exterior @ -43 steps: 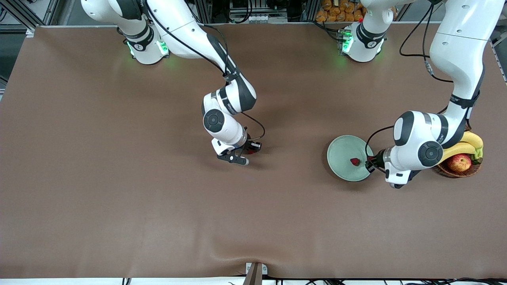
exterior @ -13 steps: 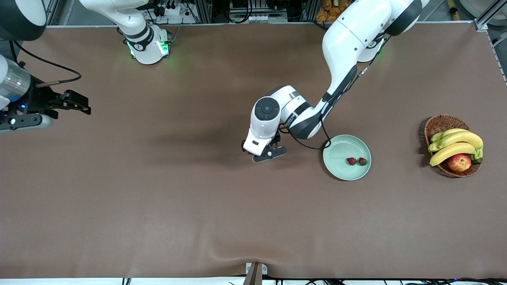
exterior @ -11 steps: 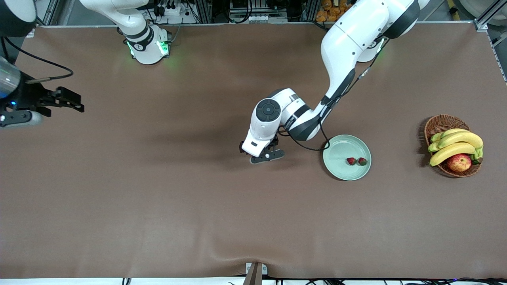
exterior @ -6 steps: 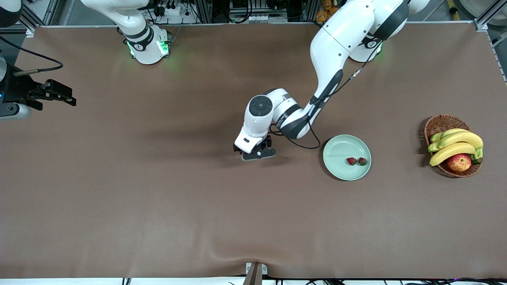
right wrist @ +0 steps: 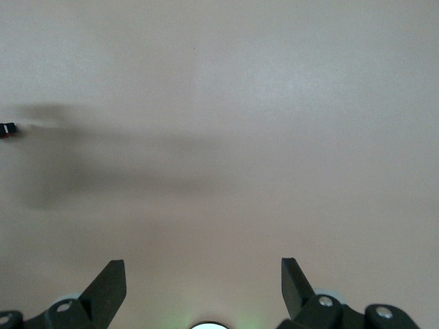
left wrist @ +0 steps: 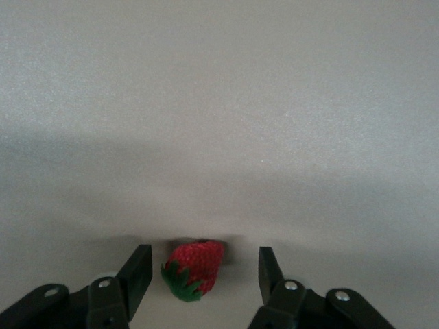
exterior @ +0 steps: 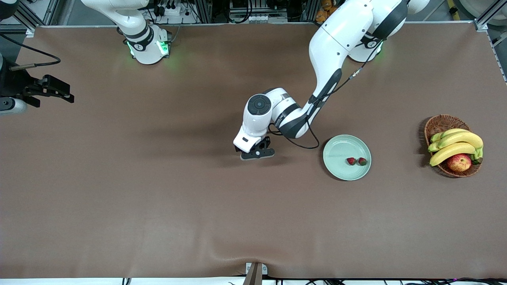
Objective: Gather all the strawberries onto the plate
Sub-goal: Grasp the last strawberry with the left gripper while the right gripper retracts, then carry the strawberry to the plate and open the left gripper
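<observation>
While two strawberries [exterior: 356,161] lie side by side on the plate [exterior: 336,150], the third strawberry [left wrist: 194,268] sits on the brown table [exterior: 158,198] between the fingers [left wrist: 139,271] of the left gripper [left wrist: 204,274]. Those fingers stand a little apart, one on each side of the berry with a gap showing, so nothing is held. Off at the right arm's end of the table, the right gripper [right wrist: 204,281] waits with its fingers spread wide, empty.
</observation>
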Available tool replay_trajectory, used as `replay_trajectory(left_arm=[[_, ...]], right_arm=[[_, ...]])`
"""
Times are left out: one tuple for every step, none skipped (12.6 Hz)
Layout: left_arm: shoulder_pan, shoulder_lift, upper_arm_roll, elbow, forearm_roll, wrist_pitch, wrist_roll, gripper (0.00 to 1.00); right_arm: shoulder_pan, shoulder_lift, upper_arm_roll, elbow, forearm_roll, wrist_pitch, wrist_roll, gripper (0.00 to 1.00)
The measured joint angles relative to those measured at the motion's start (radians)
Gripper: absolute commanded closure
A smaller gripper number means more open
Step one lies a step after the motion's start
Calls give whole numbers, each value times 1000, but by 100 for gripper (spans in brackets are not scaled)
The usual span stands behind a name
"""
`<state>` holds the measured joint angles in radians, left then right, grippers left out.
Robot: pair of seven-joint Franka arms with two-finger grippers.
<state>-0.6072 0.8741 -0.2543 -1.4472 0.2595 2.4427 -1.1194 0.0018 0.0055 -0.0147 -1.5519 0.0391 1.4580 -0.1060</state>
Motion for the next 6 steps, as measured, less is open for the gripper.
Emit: replay_trajectory(left_arm=[[0, 2, 0, 0, 1, 0, 0, 30], [0, 3, 0, 0, 1, -1, 1, 32], [0, 6, 0, 0, 1, -1, 1, 32], [-1, 10, 0, -1, 1, -1, 1, 40], [-1, 13, 0, -1, 1, -1, 1, 54], [-2, 15, 0, -1, 1, -1, 1, 71]], right_arm=[[0, 0, 0, 0, 0, 0, 10, 0], [0, 0, 0, 0, 0, 0, 23, 0], [-1, 0, 0, 0, 0, 0, 35, 0], [-2, 0, 0, 0, 0, 0, 45, 0], [-2, 0, 0, 0, 0, -1, 55, 0], [-2, 0, 0, 0, 0, -1, 65, 0]])
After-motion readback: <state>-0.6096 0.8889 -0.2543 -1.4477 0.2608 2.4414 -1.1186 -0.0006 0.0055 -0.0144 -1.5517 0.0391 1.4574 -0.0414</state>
